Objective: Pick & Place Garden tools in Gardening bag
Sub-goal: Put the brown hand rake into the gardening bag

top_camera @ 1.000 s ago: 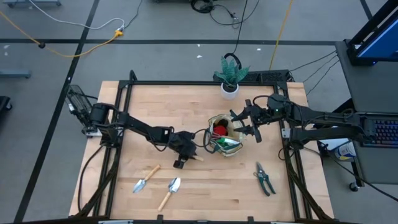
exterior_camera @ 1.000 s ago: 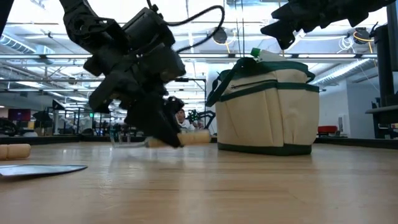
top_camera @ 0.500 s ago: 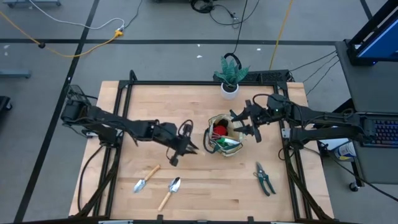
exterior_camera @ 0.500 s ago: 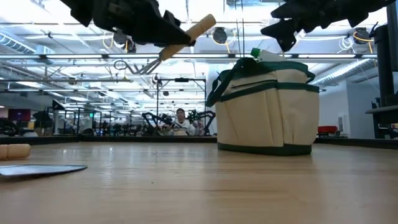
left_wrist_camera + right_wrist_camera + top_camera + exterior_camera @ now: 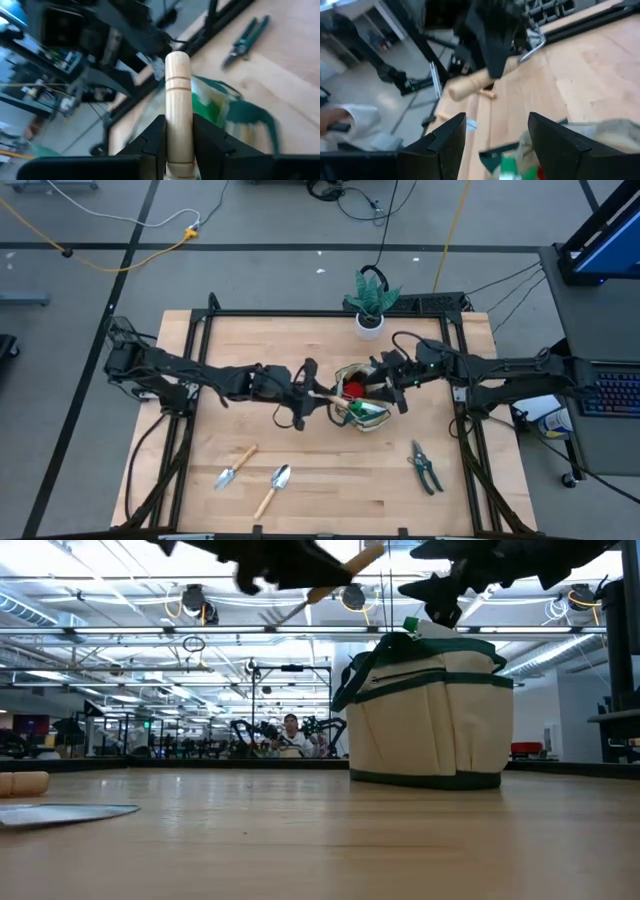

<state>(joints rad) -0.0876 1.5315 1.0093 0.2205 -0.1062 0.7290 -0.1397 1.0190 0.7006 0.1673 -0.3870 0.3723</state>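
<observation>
One tool, the hand rake (image 5: pixel 318 394), is pinched in the left gripper (image 5: pixel 300 396), its handle pointing toward three o'clock at the gardening bag (image 5: pixel 372 418) just beside; the right gripper (image 5: pixel 385 385), fingers spread, apparently hovers over the bag's rim.

Both arms raised, reaching toward each other at mid-tabletop.
The left gripper (image 5: pixel 308 392) has its jaws clamped shut, wrist stretched rightward; the right gripper (image 5: pixel 385 385) hangs with jaws spread wide.
</observation>
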